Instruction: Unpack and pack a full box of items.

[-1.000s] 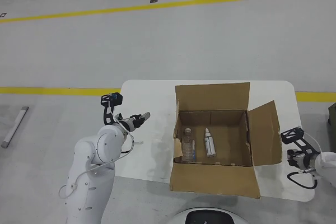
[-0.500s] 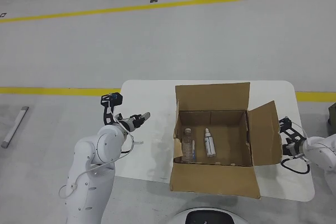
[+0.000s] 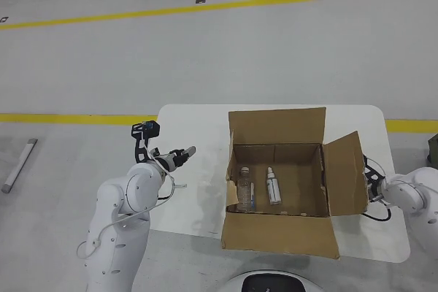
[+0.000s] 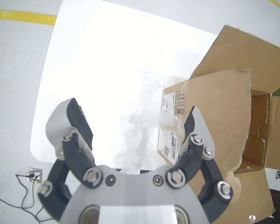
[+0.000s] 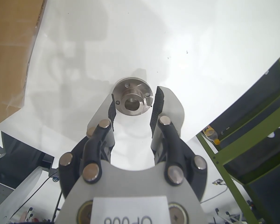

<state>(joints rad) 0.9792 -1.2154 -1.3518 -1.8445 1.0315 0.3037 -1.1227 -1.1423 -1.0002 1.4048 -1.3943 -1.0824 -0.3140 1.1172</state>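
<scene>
1. Right pincer (image 5: 135, 95) was partly open at one metal flange (image 5: 131, 102), low at the table (image 5: 177, 36) just beside the box (image 5: 11, 24). It was probably brought there so it could grip the flange.
2. Left pincer (image 4: 131, 107) hung wide open and empty over the table's other side, likely parked clear of the box.
3. Box flaps were folded outward, leaving the inside reachable from above.
4. Count: one box, one flange, and two bottles lying side by side inside, a clear bottle (image 3: 244, 188) and a spray bottle (image 3: 273, 185).
</scene>
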